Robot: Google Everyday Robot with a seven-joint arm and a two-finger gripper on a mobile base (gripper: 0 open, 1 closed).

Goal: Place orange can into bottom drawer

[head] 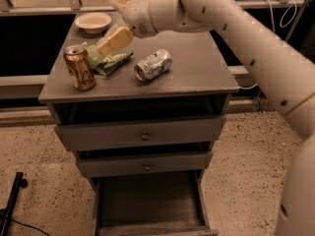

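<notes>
End effector (107,26) — nr orange can (79,68)

Orange can (79,68): orange-brown metal with dark swirls and a silver top with a pull-tab. It stands upright on the cabinet (197,68) top, near its front left corner.

Bottom drawer (147,200): the cabinet's lowest and deepest, pulled out, showing a plain wooden floor.

Gripper (114,37): above the cabinet top's left rear, not touching the can.

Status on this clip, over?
Tool open, empty, above green bag. Orange can upright, front-left of cabinet top, not held. Bottom drawer open. Silver-and-green can on its side, clear of the path.
</notes>
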